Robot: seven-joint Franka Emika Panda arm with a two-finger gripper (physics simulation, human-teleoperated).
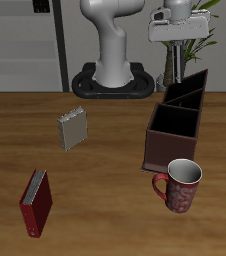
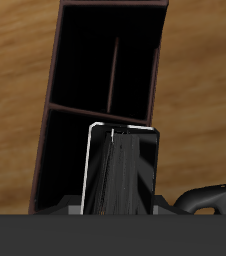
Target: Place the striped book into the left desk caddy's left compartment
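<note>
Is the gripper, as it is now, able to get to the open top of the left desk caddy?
Probably yes. The gripper, which seems to hold the striped book, hangs above the left desk caddy. Its compartments look open and empty, and nothing shows between them.

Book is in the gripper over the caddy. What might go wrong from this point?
1. The striped book hangs over the left desk caddy near a partition; lowered like this, its edge may catch a wall or slip into the wrong compartment.
2. A knocked caddy could bump the mug standing close by.
</note>
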